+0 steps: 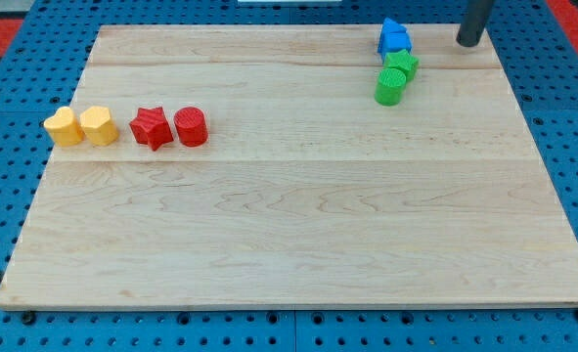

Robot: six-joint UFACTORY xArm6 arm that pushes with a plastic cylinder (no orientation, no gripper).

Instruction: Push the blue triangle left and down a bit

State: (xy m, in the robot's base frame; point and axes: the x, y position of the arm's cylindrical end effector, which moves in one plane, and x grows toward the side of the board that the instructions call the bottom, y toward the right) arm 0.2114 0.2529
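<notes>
The blue triangle (390,27) sits at the top right of the wooden board (298,235), touching a blue block (397,42) just below it. A green star (401,65) and a green cylinder (390,86) follow below in a short column. My tip (466,42) is at the view's top right, to the right of the blue blocks and apart from them, near the board's top edge.
At the view's left stand a yellow block (64,126), a second yellow block (99,125), a red star (152,127) and a red cylinder (191,127) in a row. Blue pegboard surrounds the board.
</notes>
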